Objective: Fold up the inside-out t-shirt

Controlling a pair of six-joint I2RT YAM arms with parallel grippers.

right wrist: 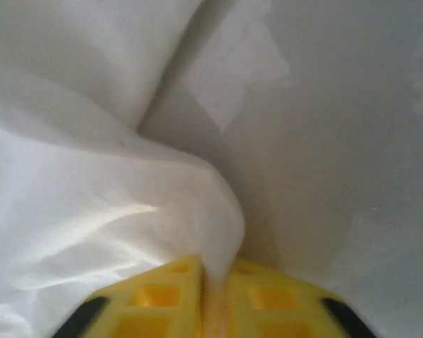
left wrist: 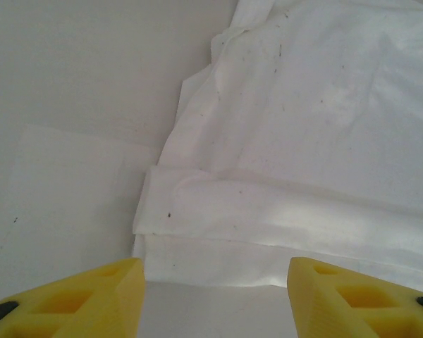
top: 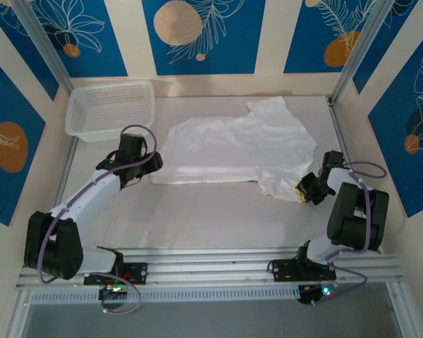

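Well, right tool (right wrist: 210, 274) tight on t-shirt (right wrist: 92, 211) edge

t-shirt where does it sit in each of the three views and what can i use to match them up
Top external: t-shirt spread flat, centre to right of the table.
Left wrist: t-shirt at upper right, its layered corner just ahead of the open left fingers.
Right wrist: t-shirt at left and bottom, a ridge pinched between the shut right fingers.
Shared landmark: the shirt's near edge, fingers at each end.
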